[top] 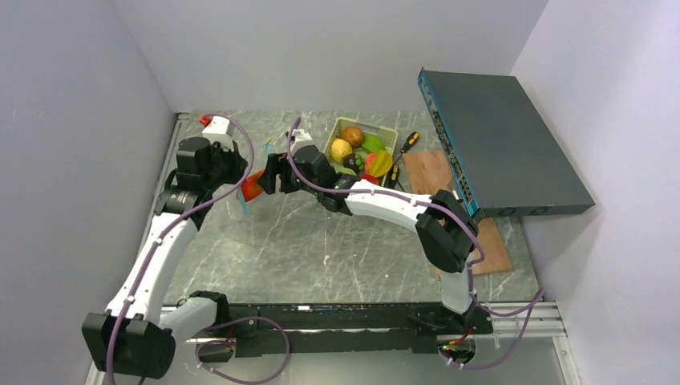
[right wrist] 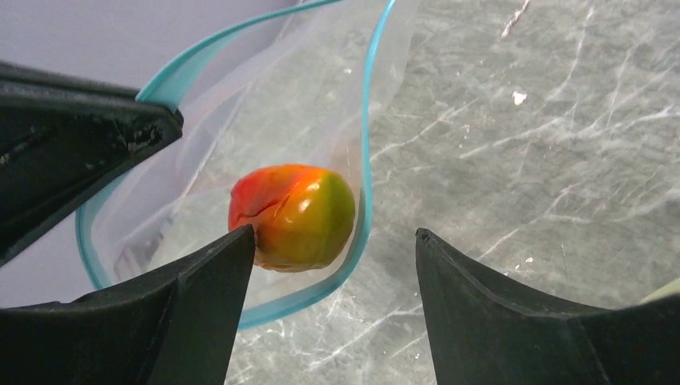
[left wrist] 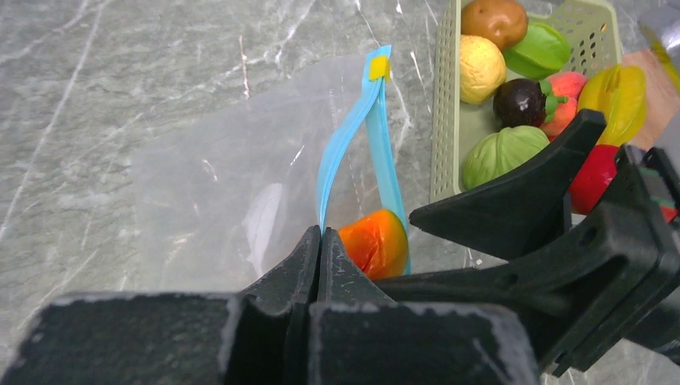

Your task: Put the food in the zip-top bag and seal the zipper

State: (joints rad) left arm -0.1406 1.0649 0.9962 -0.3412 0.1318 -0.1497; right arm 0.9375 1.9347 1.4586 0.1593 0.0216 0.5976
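Pinching the zipper [left wrist: 346, 140] of the zip-top bag [left wrist: 216, 188], the left fingers [left wrist: 295, 266] hold its mouth open. The right fingers [right wrist: 200, 298] hang spread (nothing held) above a red-green fruit [right wrist: 293, 215] just inside. A careless retreat could snag the rim, spilling it.

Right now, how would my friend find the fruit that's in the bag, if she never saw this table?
Find the clear bag with the blue strip, just left of the green basket. Just inside its open mouth sits one fruit. It is red-orange fading to green, and it is the only one not in the basket.
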